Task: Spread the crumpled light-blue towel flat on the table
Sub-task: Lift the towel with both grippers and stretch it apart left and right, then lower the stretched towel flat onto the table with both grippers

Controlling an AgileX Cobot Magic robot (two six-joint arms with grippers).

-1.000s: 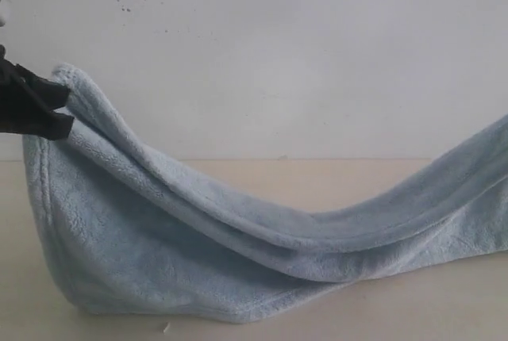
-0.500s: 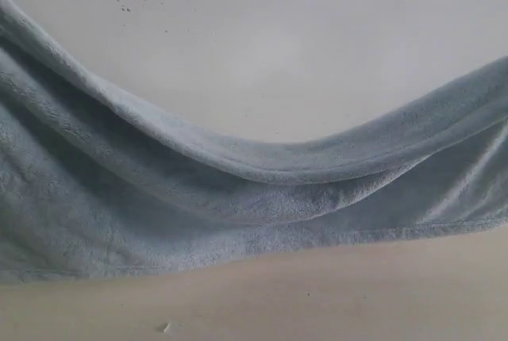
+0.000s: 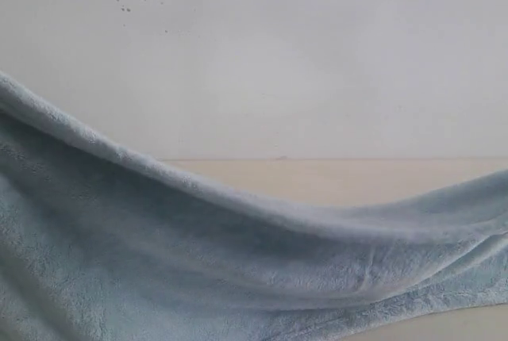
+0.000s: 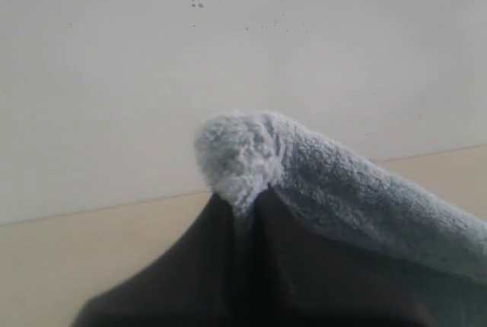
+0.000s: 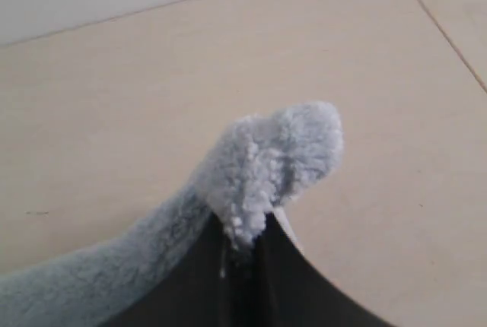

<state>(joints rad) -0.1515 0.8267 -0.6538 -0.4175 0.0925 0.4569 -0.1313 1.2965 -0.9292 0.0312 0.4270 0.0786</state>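
The pale light-blue towel (image 3: 198,262) hangs stretched across the whole exterior view, sagging in the middle, with its lower hem above the beige table (image 3: 333,178). Both grippers are outside the exterior view. In the left wrist view my left gripper (image 4: 245,199) is shut on a fuzzy bunched corner of the towel (image 4: 251,148), which trails away to one side. In the right wrist view my right gripper (image 5: 247,228) is shut on another fuzzy corner of the towel (image 5: 281,148), held above the table (image 5: 114,106).
A white speckled wall (image 3: 262,55) stands behind the table. A thin seam line (image 5: 437,26) crosses the tabletop in the right wrist view. A strip of bare table (image 3: 460,325) shows below the towel's hem at the lower right.
The towel was lifted and pulled wide: the left gripper left the exterior view, the cloth rose off the table, then sank lower and closer to the camera, filling the lower frame.
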